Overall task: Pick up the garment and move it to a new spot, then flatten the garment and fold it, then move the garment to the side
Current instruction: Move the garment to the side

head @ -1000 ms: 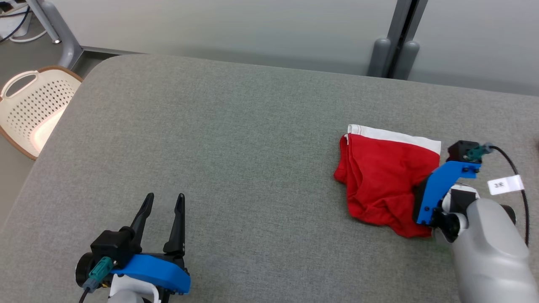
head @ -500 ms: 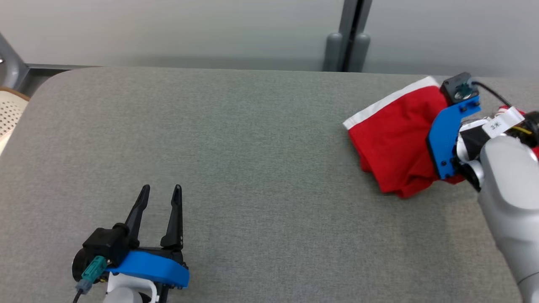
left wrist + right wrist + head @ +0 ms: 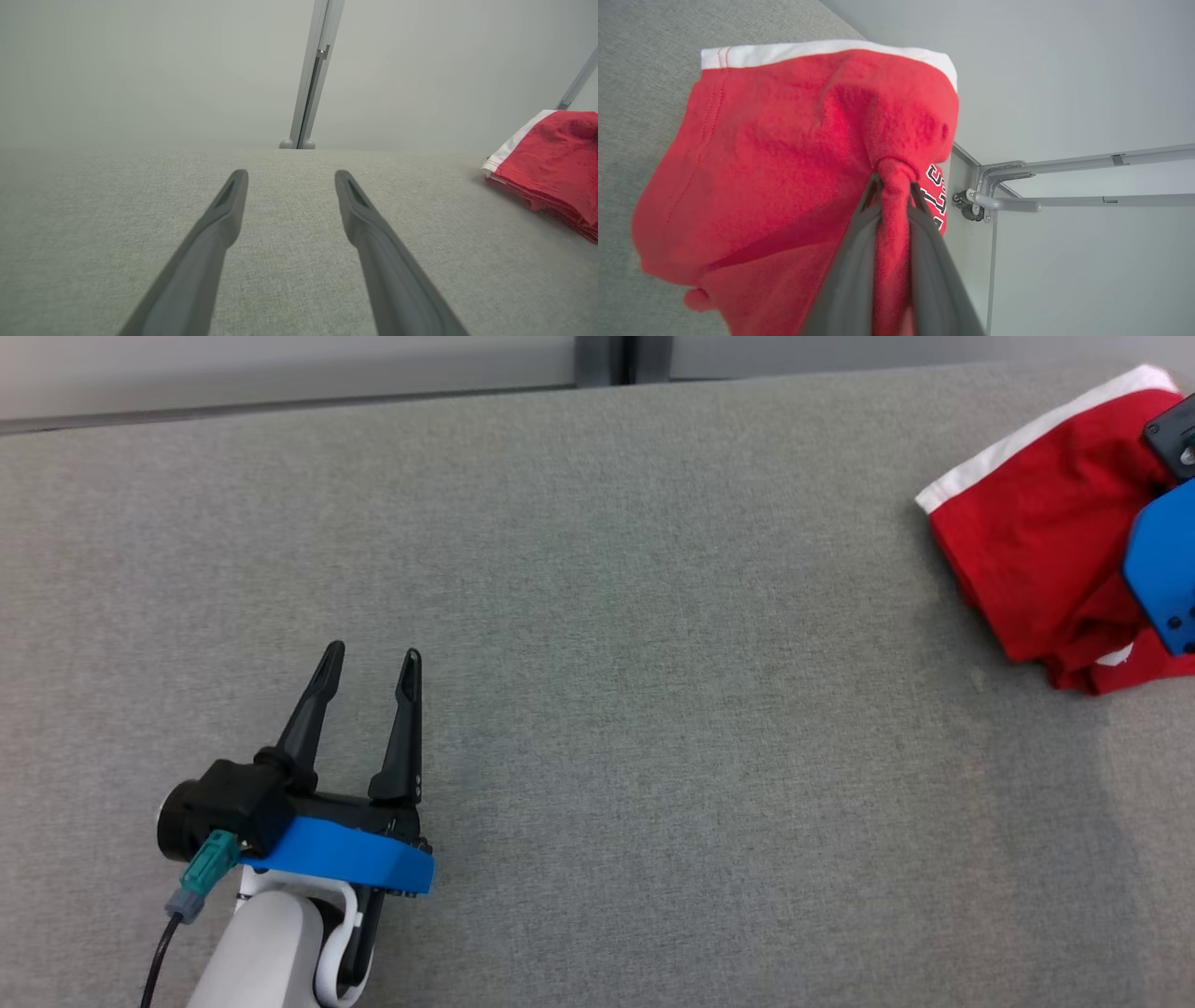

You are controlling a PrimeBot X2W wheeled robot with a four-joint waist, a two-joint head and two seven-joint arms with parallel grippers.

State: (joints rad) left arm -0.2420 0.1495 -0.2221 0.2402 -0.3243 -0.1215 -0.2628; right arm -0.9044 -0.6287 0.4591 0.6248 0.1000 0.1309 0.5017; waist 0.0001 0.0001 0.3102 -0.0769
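We see the right gripper [image 3: 894, 183] clamped on a bunched fold of the red garment [image 3: 784, 154], which is at the far right of the grey table [image 3: 653, 616]. Left gripper [image 3: 372, 655] near left, fingers apart, holding nothing, well apart from the garment.

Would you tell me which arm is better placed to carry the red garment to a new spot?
Right. The right pincer is shut on a fold of the red cloth garment with a white band. The left pincer hangs open over the grey fabric table, far from it.
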